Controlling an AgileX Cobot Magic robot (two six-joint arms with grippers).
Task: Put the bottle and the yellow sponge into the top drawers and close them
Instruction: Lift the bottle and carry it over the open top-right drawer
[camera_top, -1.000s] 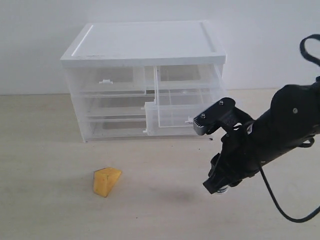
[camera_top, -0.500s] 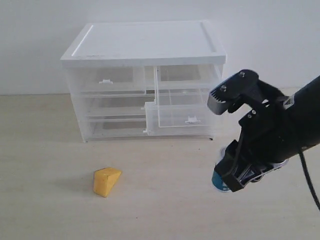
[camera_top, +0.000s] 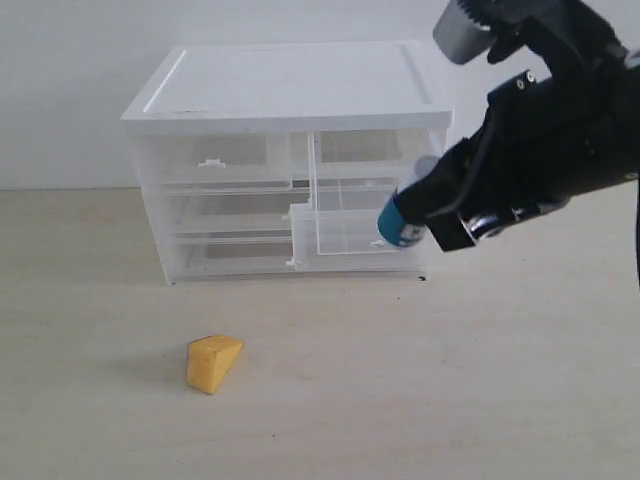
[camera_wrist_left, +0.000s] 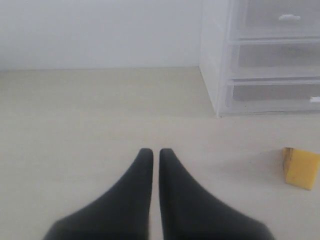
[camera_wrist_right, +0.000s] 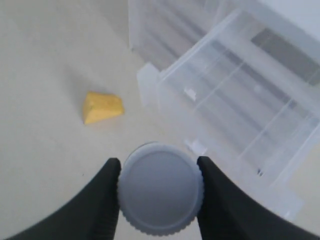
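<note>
My right gripper (camera_top: 428, 210) is shut on the bottle (camera_top: 404, 223), which hangs in the air just in front of the pulled-out top right drawer (camera_top: 350, 215). In the right wrist view the bottle's white cap (camera_wrist_right: 160, 188) fills the gap between the two black fingers of the right gripper (camera_wrist_right: 159, 165), with the open drawer (camera_wrist_right: 240, 95) beyond it. The top left drawer (camera_top: 215, 160) is shut. The yellow sponge (camera_top: 211, 362) lies on the table in front of the cabinet. My left gripper (camera_wrist_left: 156, 151) is shut and empty, low over bare table, with the sponge (camera_wrist_left: 300, 168) off to one side.
The white-topped cabinet (camera_top: 290, 85) stands at the back against a white wall. Below the top drawers are two full-width clear drawers (camera_top: 225, 255). The left arm does not show in the exterior view.
My right gripper has risen from the table with the bottle in it, moving up and back toward the open top right drawer. The sponge has not moved.
</note>
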